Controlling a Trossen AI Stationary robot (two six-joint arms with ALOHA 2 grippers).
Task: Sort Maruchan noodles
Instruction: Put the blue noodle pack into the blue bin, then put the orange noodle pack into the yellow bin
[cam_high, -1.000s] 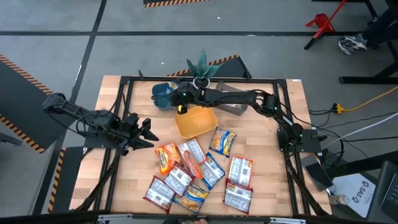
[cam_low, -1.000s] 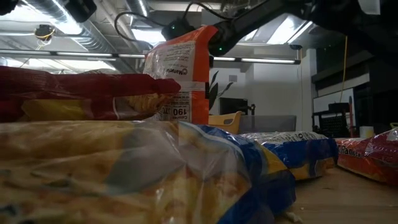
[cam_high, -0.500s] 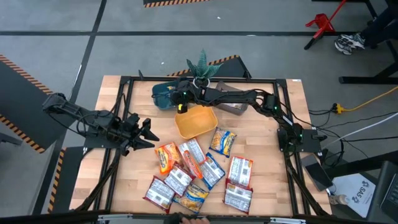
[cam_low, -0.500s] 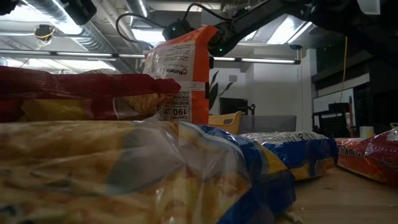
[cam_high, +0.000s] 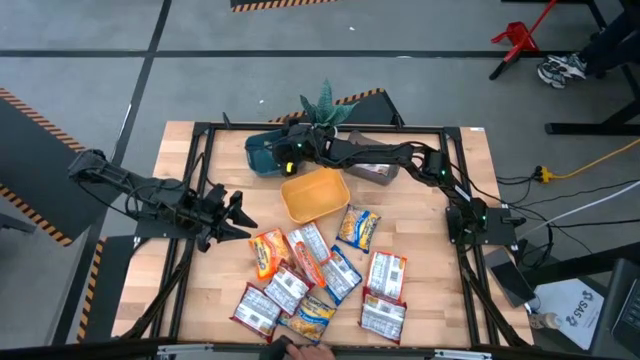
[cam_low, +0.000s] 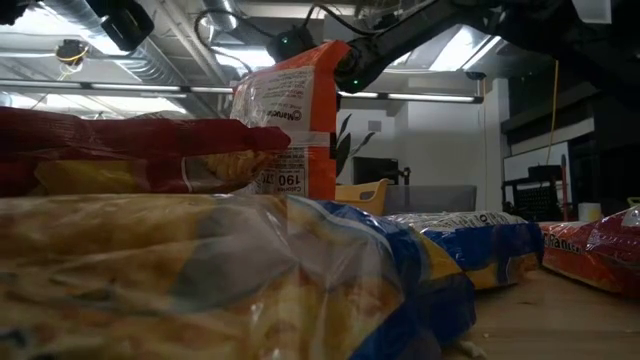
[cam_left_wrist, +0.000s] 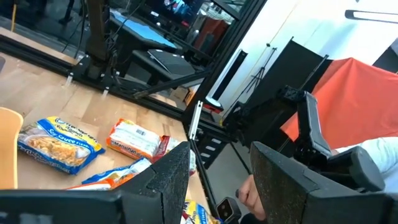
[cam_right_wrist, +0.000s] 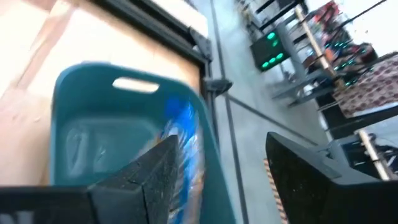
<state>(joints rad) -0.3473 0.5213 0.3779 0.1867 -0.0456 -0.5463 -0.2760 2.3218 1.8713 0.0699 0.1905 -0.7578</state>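
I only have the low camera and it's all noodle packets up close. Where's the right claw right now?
Observer: The right claw is over the teal bin at the far side of the table, jaws open.
Operator: Anything in that bin?
Observer: Yes, the right wrist view shows a blue and yellow packet dropping into it or lying inside.
Operator: And the left claw?
Observer: The left claw waits open at the table's left side, beside the packet pile, holding nothing.
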